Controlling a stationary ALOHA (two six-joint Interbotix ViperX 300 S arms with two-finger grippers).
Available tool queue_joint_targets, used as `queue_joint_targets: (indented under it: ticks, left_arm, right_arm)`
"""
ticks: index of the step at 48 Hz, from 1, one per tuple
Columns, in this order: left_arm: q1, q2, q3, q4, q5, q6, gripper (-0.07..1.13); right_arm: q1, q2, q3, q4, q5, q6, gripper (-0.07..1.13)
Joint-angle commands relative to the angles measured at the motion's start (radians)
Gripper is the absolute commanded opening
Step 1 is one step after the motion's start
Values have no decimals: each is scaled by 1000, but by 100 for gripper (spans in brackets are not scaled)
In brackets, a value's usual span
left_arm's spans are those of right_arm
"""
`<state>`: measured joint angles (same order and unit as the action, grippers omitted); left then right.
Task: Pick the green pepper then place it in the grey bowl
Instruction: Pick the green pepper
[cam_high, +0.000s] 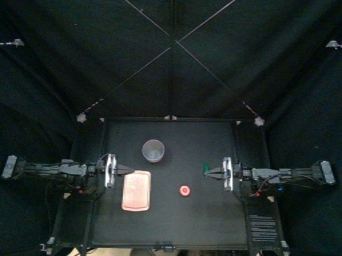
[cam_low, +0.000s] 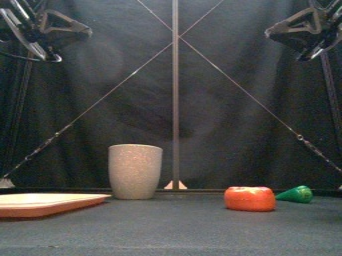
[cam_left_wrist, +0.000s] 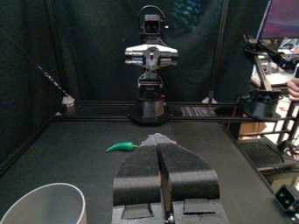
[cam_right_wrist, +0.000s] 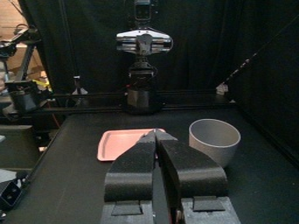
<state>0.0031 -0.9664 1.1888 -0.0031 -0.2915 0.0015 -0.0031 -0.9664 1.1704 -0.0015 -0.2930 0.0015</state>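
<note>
Jaws on both arms were pressed together with nothing between them, as you could see in each wrist view: the left gripper (cam_left_wrist: 159, 142) showed only a thin seam between its jaws, and so did the right gripper (cam_right_wrist: 158, 136). Both arms were held out at the sides of the table (cam_high: 174, 225), left arm at the left edge and right arm at the right edge. In the front view they hung high above everything on it.

Nearest you, toward the front left, the pink tray (cam_low: 47, 204) lay flat with nothing on it. To its right, a little past the middle of the table, sat a round red toy (cam_low: 250, 198). The green pepper (cam_low: 295, 194) lay on its side on the bare tabletop clear of that red toy, on its right and behind it. You could tell from the top view that the two did not touch. That put the pepper on the right half of the table, closer to the right gripper than to the left one, and well apart from both.

Farther back, left of centre, the grey cup (cam_low: 135, 171) stood upright and looked empty, apart from the tray and well away from the pepper.
</note>
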Motion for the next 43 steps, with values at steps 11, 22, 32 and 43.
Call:
queue_joint_targets:
  ticks: [11, 22, 32, 43]
  left_arm:
    - [29, 8, -63, 17, 284, 5, 11]
    - [91, 8, -77, 28, 373, 5, 11]
    - [92, 8, -69, 29, 371, 5, 11]
    - [94, 8, -69, 31, 371, 6, 11]
  right_arm:
    - [-87, 67, 11, 308, 97, 132, 15]
    - [-206, 140, 26, 405, 279, 179, 61]
    - [-298, 187, 43, 433, 348, 293, 107]
    - [-345, 279, 58, 431, 437, 410, 104]
